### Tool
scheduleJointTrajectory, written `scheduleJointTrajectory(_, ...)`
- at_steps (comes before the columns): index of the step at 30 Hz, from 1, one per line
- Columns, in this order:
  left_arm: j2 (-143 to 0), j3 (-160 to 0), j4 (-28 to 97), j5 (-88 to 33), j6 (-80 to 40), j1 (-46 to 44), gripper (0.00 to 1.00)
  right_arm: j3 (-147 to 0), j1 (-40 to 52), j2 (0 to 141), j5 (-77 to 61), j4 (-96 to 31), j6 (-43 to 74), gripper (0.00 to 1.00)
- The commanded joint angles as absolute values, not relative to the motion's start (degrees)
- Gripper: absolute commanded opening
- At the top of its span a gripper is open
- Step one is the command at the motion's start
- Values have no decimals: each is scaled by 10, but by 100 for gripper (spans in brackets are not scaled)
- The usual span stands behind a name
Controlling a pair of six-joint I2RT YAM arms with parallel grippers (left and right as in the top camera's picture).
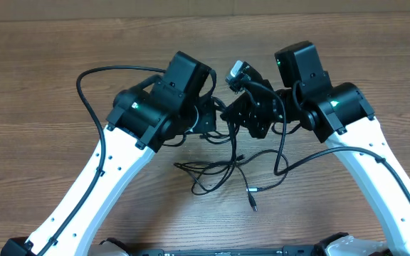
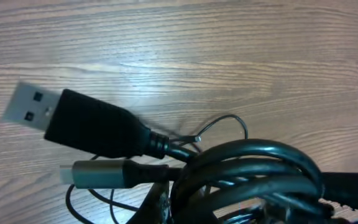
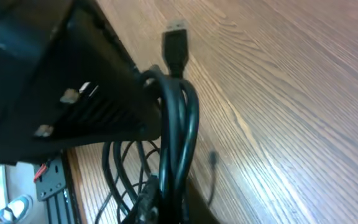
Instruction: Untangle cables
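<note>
Clamping the bunch of thin black flexible cables (image 2: 247, 168) between them, left fingers (image 1: 209, 118) and right fingers (image 1: 253, 114) are crowding together; loose loops (image 1: 216, 174) are trailing below onto the brown wooden bench (image 1: 41, 64).

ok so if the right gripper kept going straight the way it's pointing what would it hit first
The coiled black cables bunched right in front of it, then almost at once the left gripper close behind them. The gap between those two is hard to judge.
</note>
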State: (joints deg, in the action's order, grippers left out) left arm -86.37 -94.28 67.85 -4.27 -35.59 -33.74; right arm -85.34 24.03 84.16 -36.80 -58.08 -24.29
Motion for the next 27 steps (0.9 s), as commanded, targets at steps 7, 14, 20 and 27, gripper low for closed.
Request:
scheduleJointTrajectory(7, -863, -950, 692, 55, -494, -308, 4, -856, 241, 827, -359, -595, -223, 4)
scheduleJointTrajectory(14, -863, -950, 692, 75, -494, -271, 4, -856, 241, 827, -421, -592, -243, 4)
scheduleJointTrajectory(20, -863, -950, 704, 17, -424, -271, 4, -856, 241, 827, -377, -592, -240, 60)
scheduleJointTrajectory(27, -863, -950, 704, -15, -348, -281, 4, -856, 242, 827, -416, -535, -244, 53)
